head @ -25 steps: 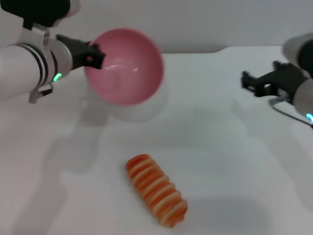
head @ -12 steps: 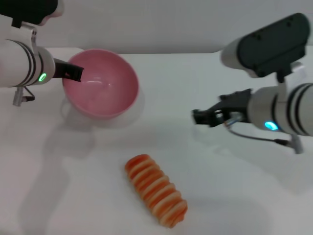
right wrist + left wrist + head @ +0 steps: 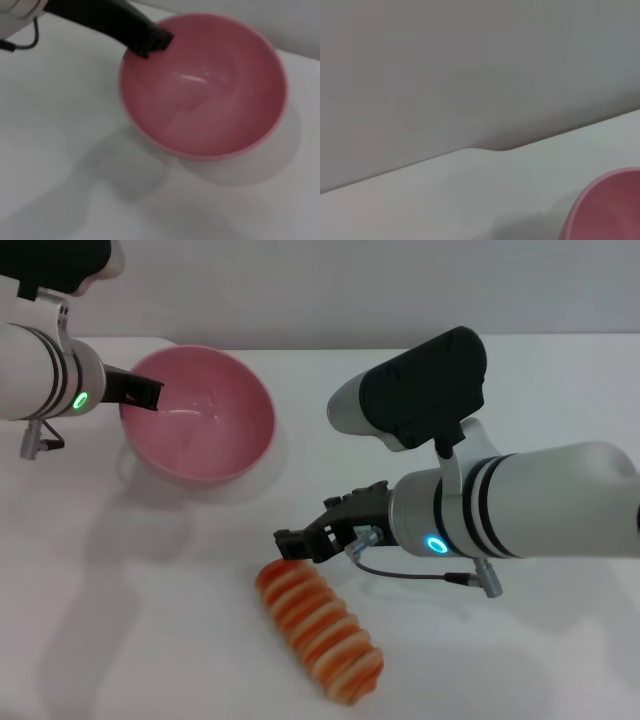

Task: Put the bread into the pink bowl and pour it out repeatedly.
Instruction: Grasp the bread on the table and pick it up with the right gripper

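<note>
The bread (image 3: 320,630) lies on the white table (image 3: 520,640) near the front edge, its long axis running from far-left to near-right. Its far-left end sits just beneath and a touch nearer than the right gripper (image 3: 296,545), which hovers above it with nothing held; its fingers are spread. The right arm is clearly the nearer one. Far and to the left, well apart from the bread, the pink bowl (image 3: 205,420) sits empty, mouth up, its left rim pinched by the left gripper (image 3: 150,392).
</note>
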You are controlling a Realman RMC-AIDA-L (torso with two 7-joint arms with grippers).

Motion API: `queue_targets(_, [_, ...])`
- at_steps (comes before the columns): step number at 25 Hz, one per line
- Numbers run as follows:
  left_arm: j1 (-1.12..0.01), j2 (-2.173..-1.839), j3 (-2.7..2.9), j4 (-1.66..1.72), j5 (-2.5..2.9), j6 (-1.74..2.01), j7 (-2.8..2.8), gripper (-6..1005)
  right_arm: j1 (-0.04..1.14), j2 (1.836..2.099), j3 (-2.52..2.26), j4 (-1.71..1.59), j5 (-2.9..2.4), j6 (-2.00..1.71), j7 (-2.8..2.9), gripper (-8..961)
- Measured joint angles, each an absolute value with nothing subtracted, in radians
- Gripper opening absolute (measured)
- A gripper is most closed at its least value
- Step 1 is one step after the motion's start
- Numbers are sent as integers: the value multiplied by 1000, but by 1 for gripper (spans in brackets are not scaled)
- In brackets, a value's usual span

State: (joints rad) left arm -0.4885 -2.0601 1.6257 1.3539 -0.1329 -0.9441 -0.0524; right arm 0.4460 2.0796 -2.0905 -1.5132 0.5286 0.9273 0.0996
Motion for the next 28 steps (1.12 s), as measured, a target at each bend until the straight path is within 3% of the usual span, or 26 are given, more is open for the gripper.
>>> queue_targets(7, [-498,-2060,1632,1345,-127,-938,-52,41,449,2083,-2116,-1453,558,883,102,731])
queue_targets(28, [-503,-2062,1637,1344,-124,-921,-54,41,622,2085,-2197,-1086,849,713,-11,730])
